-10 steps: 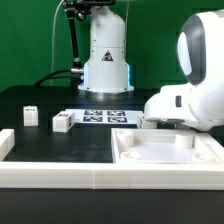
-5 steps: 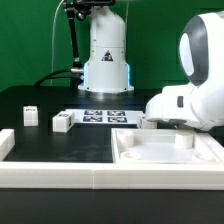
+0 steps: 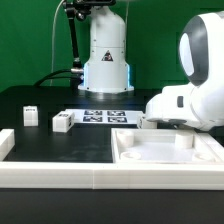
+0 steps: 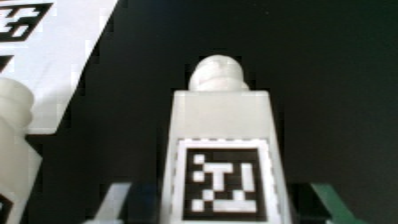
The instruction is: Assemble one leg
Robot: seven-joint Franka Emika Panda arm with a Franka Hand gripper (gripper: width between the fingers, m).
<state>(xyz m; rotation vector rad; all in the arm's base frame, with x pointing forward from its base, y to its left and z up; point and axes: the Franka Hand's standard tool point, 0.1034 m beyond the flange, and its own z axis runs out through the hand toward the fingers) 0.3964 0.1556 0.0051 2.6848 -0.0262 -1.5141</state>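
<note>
Presently I log the bulky white Panda arm (image 3: pixel 195 90) filling the exterior view's right, above the matte black table top (image 3: pixel 60 145). The large flat white rimmed panel (image 3: pixel 165 155) lies in the foreground on that side. No leg is fitted to the part of it that shows.

The marker board (image 3: pixel 105 116), thin, white and tagged, lies flat at mid-table in front of the robot's base. A small white tagged block (image 3: pixel 62 122) sits just beside the board toward the exterior view's left. A farther small white block (image 3: pixel 30 115) sits beyond it, and both are well apart from the arm.

The wrist view shows the leg (image 4: pixel 222 120), a white rectangular block. It carries a square black-and-white tag (image 4: pixel 222 178) on its face and a rounded white peg (image 4: pixel 217 72) at its far end.

The gripper (image 4: pixel 222 200) has hold of it: the dark fingers (image 4: pixel 128 200) are clenched against its two sides, level with the tag. The leg hangs over black table with a corner of the marker board nearby. I cannot tell whether it is clear of the surface. In the exterior view the arm hides both gripper and leg.

Assessment: the grasp is made. Carrying the leg to the panel, seating the peg and securing it remain.
</note>
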